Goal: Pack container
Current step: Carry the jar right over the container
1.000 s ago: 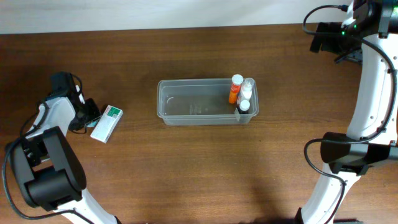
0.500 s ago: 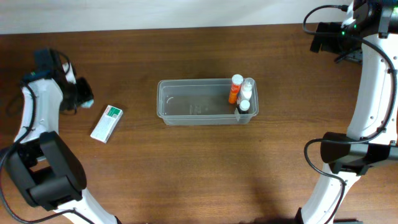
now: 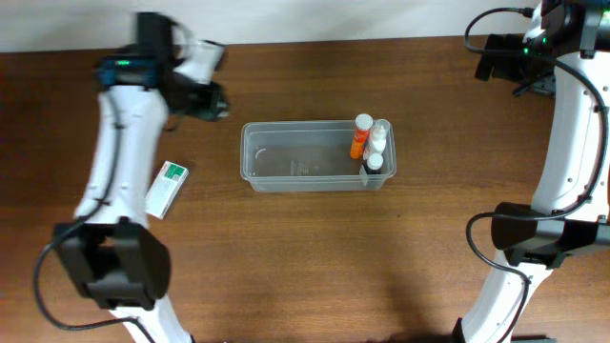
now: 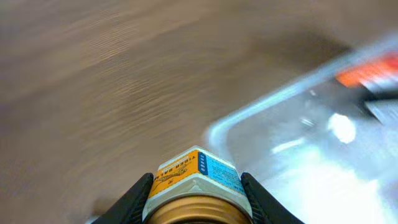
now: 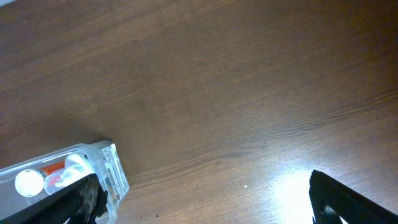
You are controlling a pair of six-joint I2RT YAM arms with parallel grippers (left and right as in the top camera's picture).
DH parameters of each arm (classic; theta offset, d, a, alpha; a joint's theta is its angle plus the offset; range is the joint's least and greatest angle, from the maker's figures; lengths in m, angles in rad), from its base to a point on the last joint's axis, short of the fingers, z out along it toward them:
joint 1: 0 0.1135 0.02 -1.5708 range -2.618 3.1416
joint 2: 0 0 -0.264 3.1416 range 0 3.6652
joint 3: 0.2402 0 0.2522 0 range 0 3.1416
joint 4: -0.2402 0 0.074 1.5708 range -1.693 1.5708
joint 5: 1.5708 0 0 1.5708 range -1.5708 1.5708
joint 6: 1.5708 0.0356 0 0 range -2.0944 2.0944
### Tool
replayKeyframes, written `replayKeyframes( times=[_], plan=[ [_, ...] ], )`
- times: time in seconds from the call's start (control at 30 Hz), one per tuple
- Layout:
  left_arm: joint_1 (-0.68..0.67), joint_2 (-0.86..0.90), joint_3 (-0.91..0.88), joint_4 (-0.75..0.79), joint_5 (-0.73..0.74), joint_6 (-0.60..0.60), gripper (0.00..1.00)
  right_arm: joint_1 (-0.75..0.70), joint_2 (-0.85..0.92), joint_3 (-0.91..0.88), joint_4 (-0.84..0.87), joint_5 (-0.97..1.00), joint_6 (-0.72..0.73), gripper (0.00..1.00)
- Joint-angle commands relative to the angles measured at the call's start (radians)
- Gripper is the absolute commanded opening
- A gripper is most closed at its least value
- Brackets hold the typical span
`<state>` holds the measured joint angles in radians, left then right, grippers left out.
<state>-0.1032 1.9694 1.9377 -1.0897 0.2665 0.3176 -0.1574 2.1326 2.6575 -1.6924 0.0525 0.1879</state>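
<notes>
Left: white-and-green box lies on the table. Left of centre, at the back: your left gripper, fingers narrowed onto a small gold-lidded jar. Centre: the clear container sits right of and nearer than those fingers, apart from them; bottles stand at its right end. Far right: your right gripper, spread wide, empty. Risk: come in low and the jar clips the left rim, shoving the container; let go early and it lands on the table.
</notes>
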Motion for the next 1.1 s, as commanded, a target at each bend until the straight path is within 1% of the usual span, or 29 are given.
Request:
replayKeyframes(
  times=[0.0, 0.2, 0.4, 0.6, 0.93, 1.07],
  plan=[
    [-0.106, -0.034, 0.022, -0.004, 0.021, 0.183, 0.25, -0.001, -0.005, 0.019, -0.006, 0.005, 0.008, 0.98],
    [-0.273, -0.034, 0.020, -0.004, -0.075, 0.337, 0.26, -0.001, -0.005, 0.019, -0.006, 0.005, 0.008, 0.98],
    [-0.363, -0.026, -0.004, 0.009, -0.084, 0.490, 0.25, -0.001, -0.005, 0.019, -0.006, 0.005, 0.008, 0.98],
    [-0.394, 0.032, -0.017, 0.031, -0.083, 0.518, 0.25, -0.001, -0.005, 0.019, -0.006, 0.005, 0.008, 0.98],
    [-0.444, 0.125, -0.017, 0.072, -0.080, 0.683, 0.21, -0.001, -0.005, 0.019, -0.006, 0.005, 0.008, 0.98],
    [-0.473, 0.153, -0.017, 0.101, -0.080, 0.687, 0.21, -0.001, -0.005, 0.019, -0.006, 0.005, 0.008, 0.98]
  ],
)
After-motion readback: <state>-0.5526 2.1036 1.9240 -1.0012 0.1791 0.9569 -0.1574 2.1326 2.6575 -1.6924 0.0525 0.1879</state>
